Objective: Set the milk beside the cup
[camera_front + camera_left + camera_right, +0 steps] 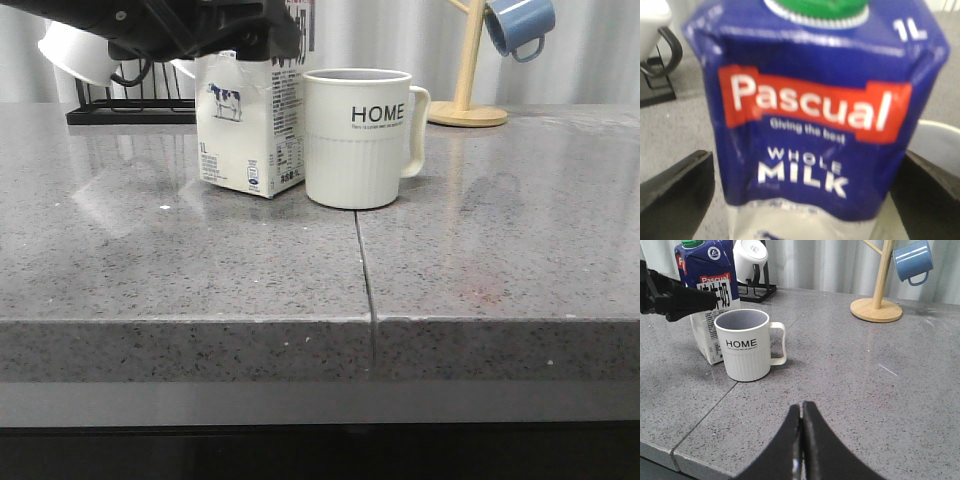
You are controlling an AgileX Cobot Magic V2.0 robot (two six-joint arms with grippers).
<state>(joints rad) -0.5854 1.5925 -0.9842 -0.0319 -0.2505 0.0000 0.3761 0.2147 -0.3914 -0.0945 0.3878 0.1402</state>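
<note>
Milk carton (250, 125) stands upright on the grey stone counter (180, 270), just beside the cup (356, 138) on the side away from its handle; in the front view the two look close to touching, but contact cannot be confirmed. Cup reads "HOME" in black, ribbed lower half, handle pointing toward the robot's right, interior empty as seen from the right wrist view. Left gripper (805, 200) is at the carton's upper part: in the left wrist view its dark fingers (675, 182) sit on either side of the blue "Pascual WHOLE MILK" panel, spread apart with the carton between them. Whether the pads press the carton walls cannot be told, since the edges of contact are blurred. Green cap visible at the carton top. Right gripper (801, 440) hovers high over the counter, well apart from the cup and carton, fingertips drawn together with nothing between them. Behind the carton, a black wire rack (130, 105) holds white mugs (75, 50). At the far right of the counter stands a wooden mug tree (468, 75) with a blue mug (520, 25) hanging from a peg. A seam in the counter runs from below the cup to the front edge.
</note>
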